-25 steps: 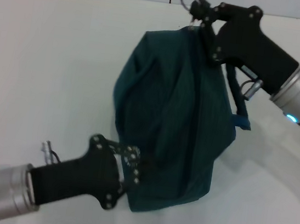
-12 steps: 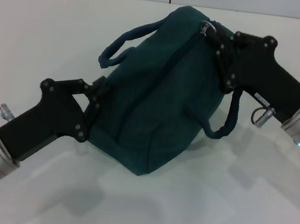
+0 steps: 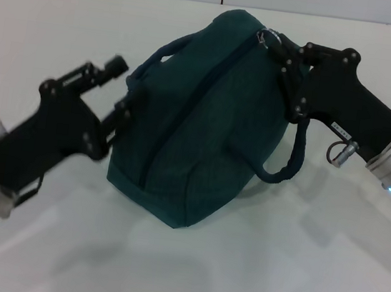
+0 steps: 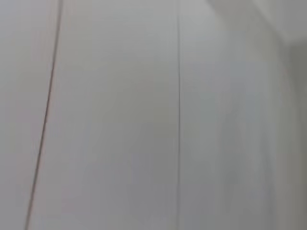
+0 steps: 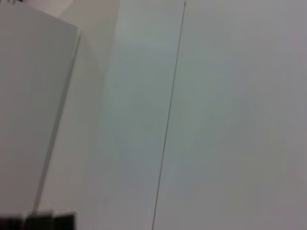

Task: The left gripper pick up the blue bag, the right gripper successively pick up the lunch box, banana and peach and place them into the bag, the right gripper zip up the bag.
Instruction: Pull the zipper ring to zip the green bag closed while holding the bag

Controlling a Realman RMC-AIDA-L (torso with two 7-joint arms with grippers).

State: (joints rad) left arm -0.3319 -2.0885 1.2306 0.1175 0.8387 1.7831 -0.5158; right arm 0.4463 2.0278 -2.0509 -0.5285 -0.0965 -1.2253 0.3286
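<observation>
Standing at the centre of the head-view frame, the blue bag (image 3: 206, 119) rests on the white table (image 3: 308, 276) with its zip line running along its top. The left end effector (image 3: 118, 100), entering from the lower left, has its fingers spread, one raised clear above the bag's left end and one against the fabric. The right end effector (image 3: 280, 53), entering from the right, is clenched on the bag at the upper end of the zip. One rope handle (image 3: 291, 162) hangs at the bag's right side. Both wrist views show only pale wall panels.
</observation>
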